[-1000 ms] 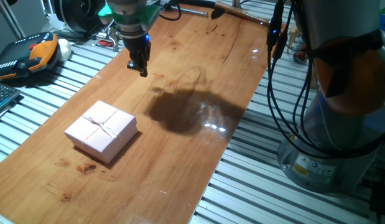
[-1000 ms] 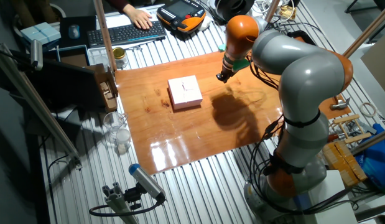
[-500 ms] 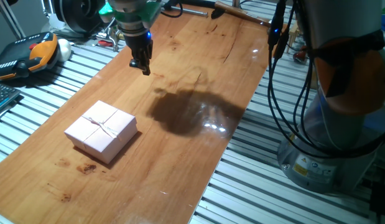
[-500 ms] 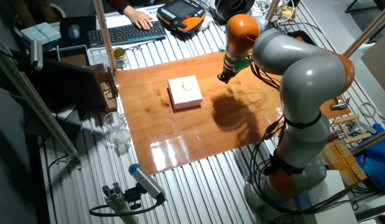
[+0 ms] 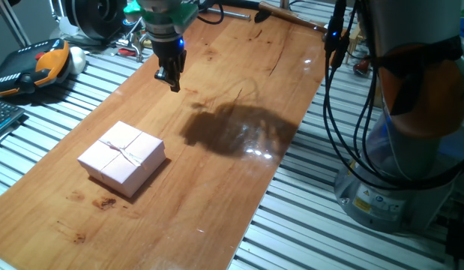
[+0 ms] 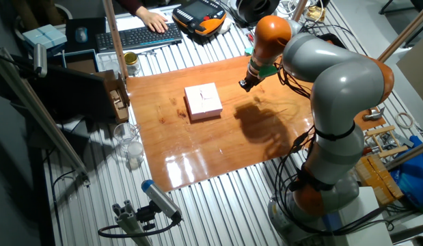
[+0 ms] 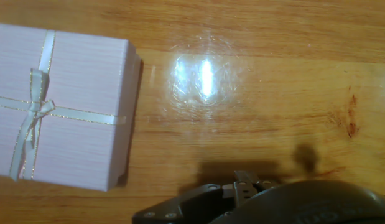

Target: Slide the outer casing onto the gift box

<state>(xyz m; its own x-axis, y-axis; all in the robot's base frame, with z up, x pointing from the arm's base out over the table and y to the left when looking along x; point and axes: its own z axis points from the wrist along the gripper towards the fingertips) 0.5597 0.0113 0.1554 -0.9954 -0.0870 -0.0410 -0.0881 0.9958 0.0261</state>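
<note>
- Wooden desk (image 5: 217, 187) spans a ribbed metal bench, with glare and the arm's shadow near its middle
- Nearest the front edge sits the outer casing (image 5: 121, 158), ribbon and bow up, closed over the gift box, which is hidden
- Farther back, well apart, the fingers (image 5: 172, 77) hang empty above bare wood, seemingly closed

One pale pink box (image 5: 123, 158) with a single crossed ribbon and one small bow (image 7: 34, 109) sits on the one wooden table (image 5: 239, 97), apart from the one gripper (image 5: 172, 79); its casing and tray cannot be told apart. Beyond the table from the gripper lie one keyboard (image 6: 139, 35) with one hand (image 6: 151, 19) on it; beside it, one orange-and-black pendant (image 6: 201, 14); one small jar (image 6: 132, 63).
</note>
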